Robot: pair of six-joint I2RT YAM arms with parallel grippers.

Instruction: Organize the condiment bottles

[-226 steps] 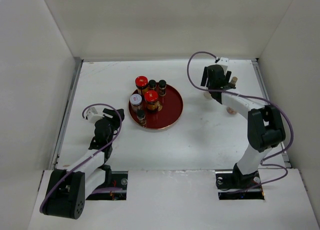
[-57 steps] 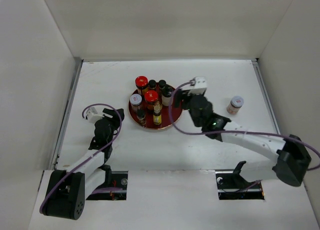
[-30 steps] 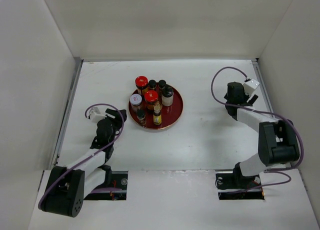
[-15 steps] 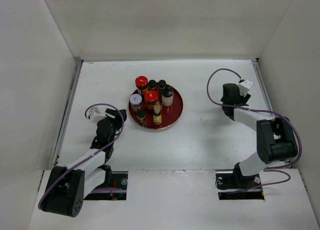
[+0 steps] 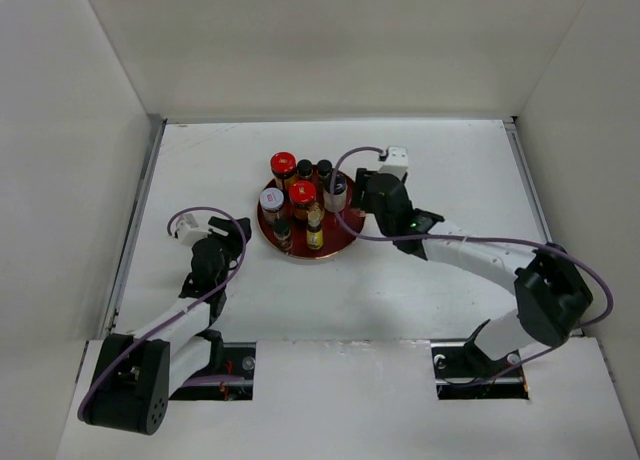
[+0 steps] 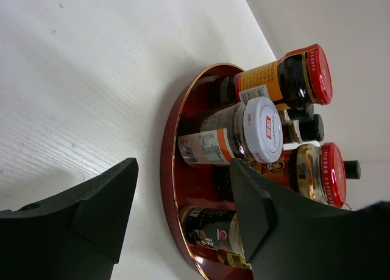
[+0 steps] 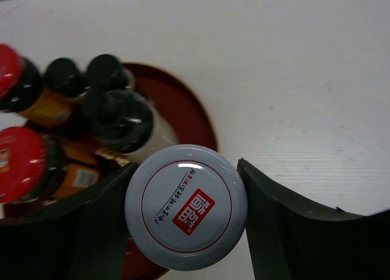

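The red round tray (image 5: 335, 248) holds several condiment bottles: two red-lidded brown jars (image 5: 283, 164), a white-lidded jar (image 5: 272, 200), small black-capped bottles (image 5: 324, 166) and a slim yellowish bottle (image 5: 315, 230). My right gripper (image 7: 186, 207) is shut on another white-lidded jar (image 7: 186, 222), held from the side over the tray's right rim (image 7: 195, 119). In the top view the right gripper (image 5: 362, 208) hides that jar. My left gripper (image 6: 183, 167) is held open above the table just left of the tray, facing the white-lidded jar (image 6: 265, 131), with nothing between its fingers.
White walls close the table (image 5: 430, 280) in at the back, left and right. The right arm stretches across the table from its base to the tray. A purple cable loops above each wrist.
My right arm has swung from the far right of the table leftward to the tray's right edge, carrying the white-lidded jar. The left arm has stayed still.
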